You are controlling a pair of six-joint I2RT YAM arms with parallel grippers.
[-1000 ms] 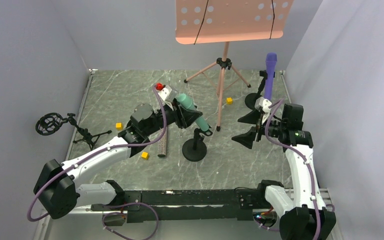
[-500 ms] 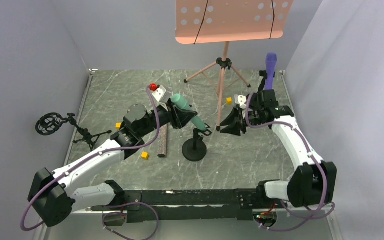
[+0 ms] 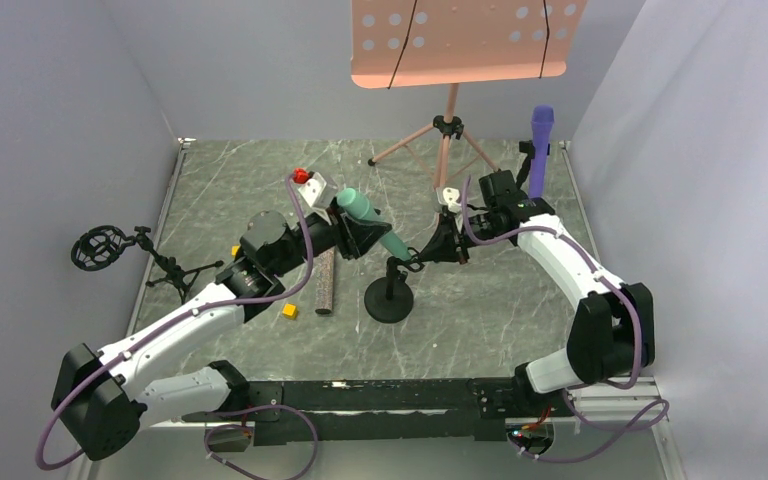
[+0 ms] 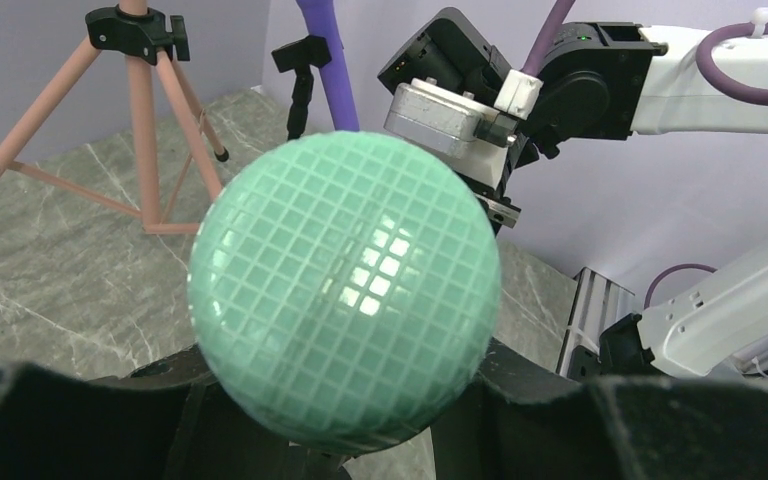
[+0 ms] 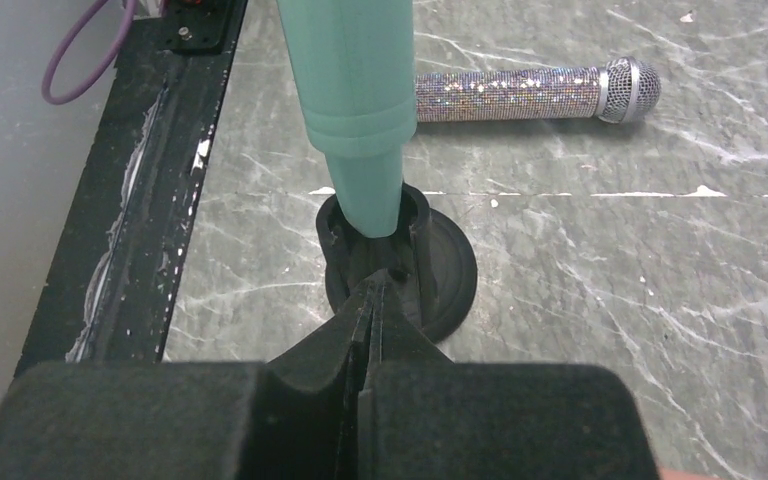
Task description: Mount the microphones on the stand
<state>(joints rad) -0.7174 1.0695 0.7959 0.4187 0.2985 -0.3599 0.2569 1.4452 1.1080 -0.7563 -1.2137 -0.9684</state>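
While one microphone of three looks done, two are left. From the top external camera, the all-purple stick microphone [image 3: 541,132] stands upright in a black holder [image 3: 526,152] at the back right, so I judge it attached. The mint-green stick microphone [image 3: 375,222] leans in the left gripper [image 3: 360,233], whose jaws clamp its body. Its tail sits at the clip of the round-based black desk stand [image 3: 388,301], seating begun but not finished. The glittery pinkish-brown microphone with a silver mesh head [image 3: 326,283] lies flat on the grey marbled table [image 3: 260,190], just left of that base. A second ago the right gripper [image 3: 432,250] hung near the purple microphone with jaws spread wide. Now it is at the centre beside the clip.

Seen from the left wrist, the mint-green mesh head [image 4: 345,300] fills the frame above the dark pads, the right arm beyond it.

Seen from the right wrist, the right gripper [image 5: 373,287] has its jaws pressed together, nothing visibly between them, tips at the clip. The green tail [image 5: 372,205] rests in that clip, and the glittery microphone [image 5: 530,92] lies behind.
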